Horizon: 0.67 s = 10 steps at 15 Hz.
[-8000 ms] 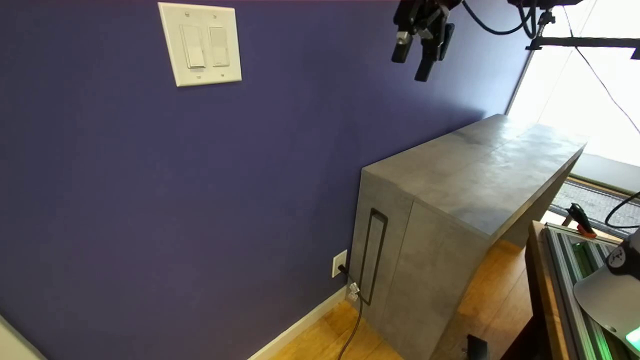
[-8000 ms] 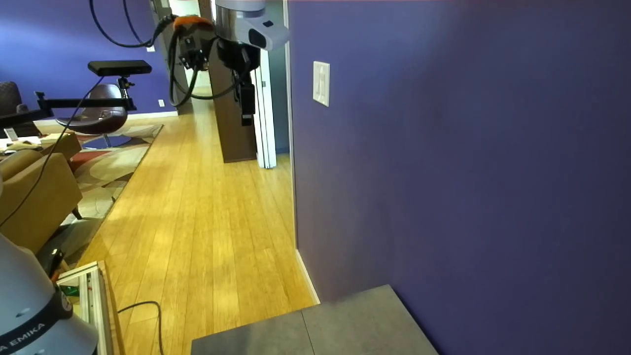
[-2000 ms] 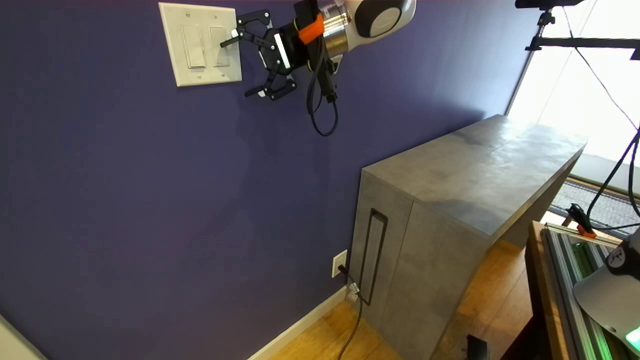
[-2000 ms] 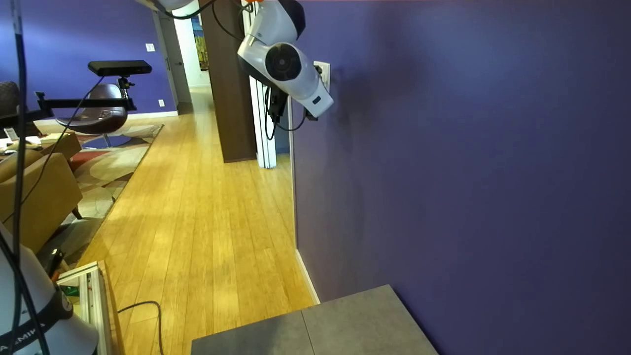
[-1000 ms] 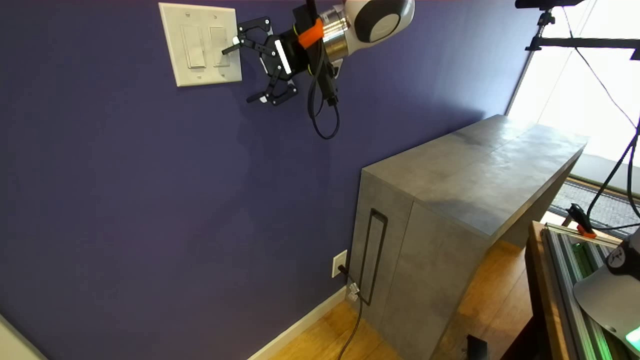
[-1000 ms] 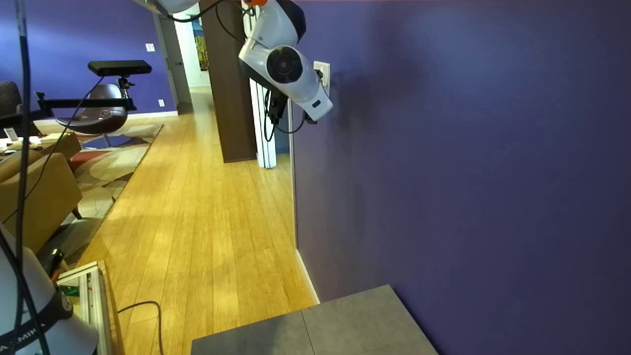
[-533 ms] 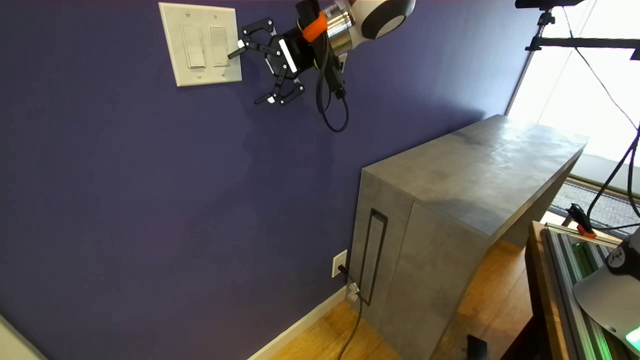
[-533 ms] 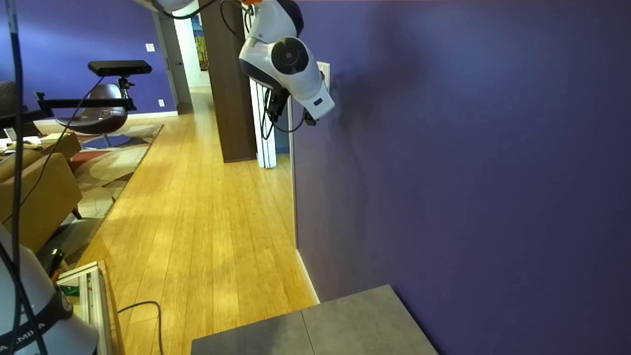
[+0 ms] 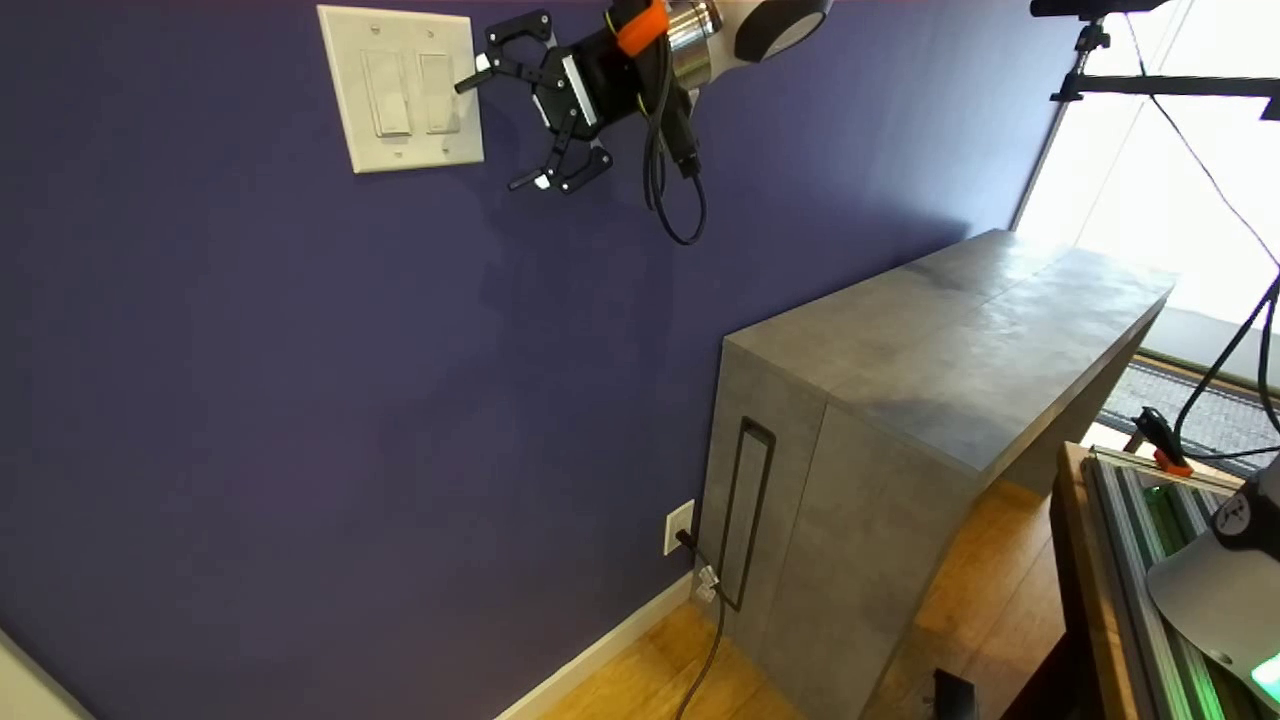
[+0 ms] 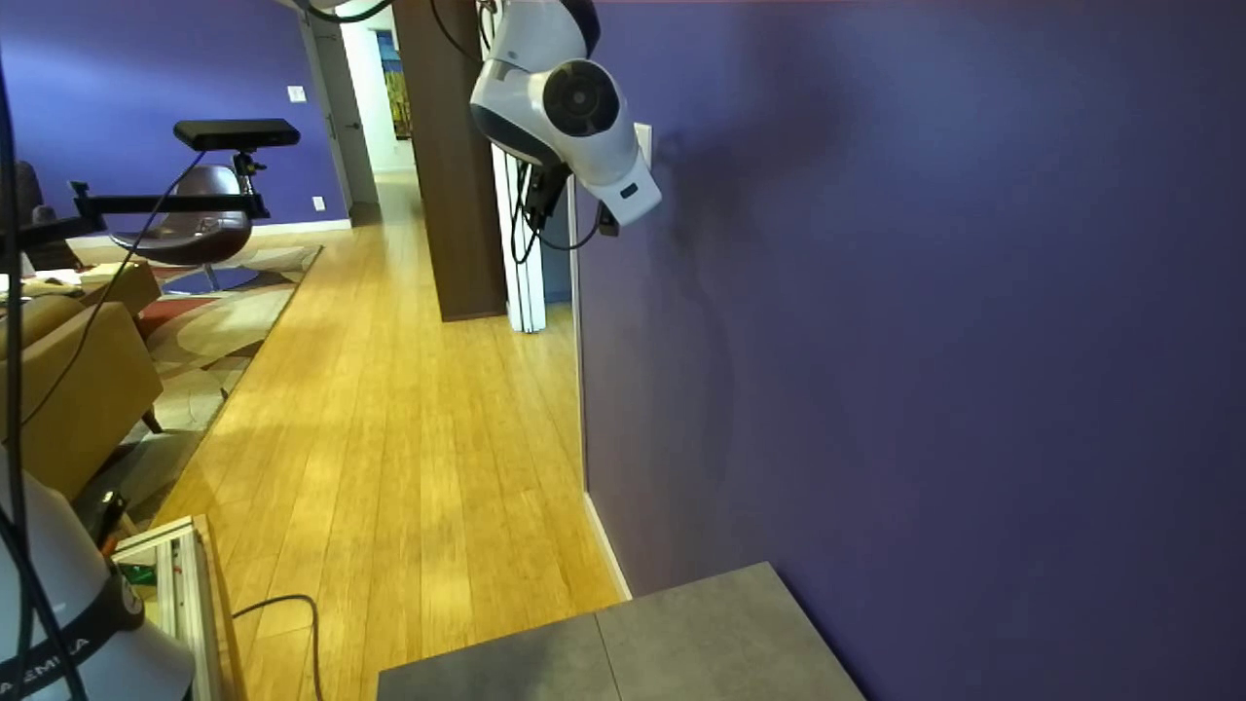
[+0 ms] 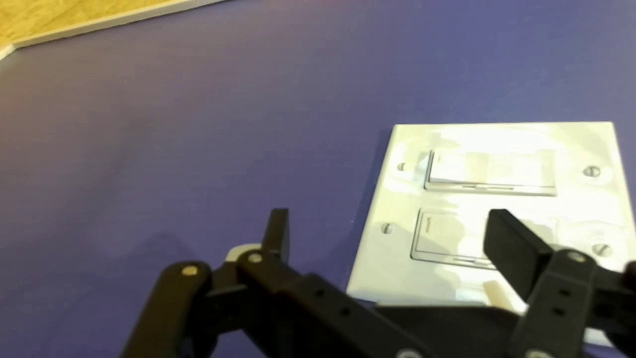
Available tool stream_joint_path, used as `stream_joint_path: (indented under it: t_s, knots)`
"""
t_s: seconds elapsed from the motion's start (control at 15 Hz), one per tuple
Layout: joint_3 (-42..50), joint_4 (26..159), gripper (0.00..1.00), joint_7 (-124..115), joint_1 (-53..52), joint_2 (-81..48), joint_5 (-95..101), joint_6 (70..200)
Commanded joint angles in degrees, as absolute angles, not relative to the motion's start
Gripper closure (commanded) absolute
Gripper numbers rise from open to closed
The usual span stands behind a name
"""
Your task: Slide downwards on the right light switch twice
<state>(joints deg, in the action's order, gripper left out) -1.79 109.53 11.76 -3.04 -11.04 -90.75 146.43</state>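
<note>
The white wall plate (image 9: 420, 156) holds two alike switches; its edge also shows in an exterior view (image 10: 643, 142) behind the arm. The right light switch (image 9: 436, 95) is the lower one in the wrist view (image 11: 439, 233), partly hidden by a finger. The left-hand switch (image 9: 388, 95) is the upper one there (image 11: 492, 169). My gripper (image 9: 485, 139) is open and empty, fingers spread one above the other, but side by side in the wrist view (image 11: 390, 226). Its upper fingertip is at the right switch's right edge, about mid-height; I cannot tell whether it touches. The lower finger is below and right of the plate.
A grey desk (image 9: 900, 330) stands against the blue wall (image 9: 250, 350), lower right of the plate; it also shows in an exterior view (image 10: 681, 643). An outlet (image 9: 678, 527) with a plugged cable is beside it. A camera on a bar (image 10: 237, 133) stands away from the wall.
My open gripper came from the right to the plate. Its upper fingertip then moved down along the right switch, drew back rightward, and in the last half second rose to about mid-height.
</note>
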Motion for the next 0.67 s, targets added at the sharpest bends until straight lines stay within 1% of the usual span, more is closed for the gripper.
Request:
stream_joint_path:
  t_s: [0.0, 0.6]
  knots:
    - [-1.53, 111.24, 0.00, 10.57, -2.53, -8.92, -89.61, 144.66]
    - [-1.74, 109.54, 0.00, 12.07, -2.27, -10.13, -91.64, 144.48]
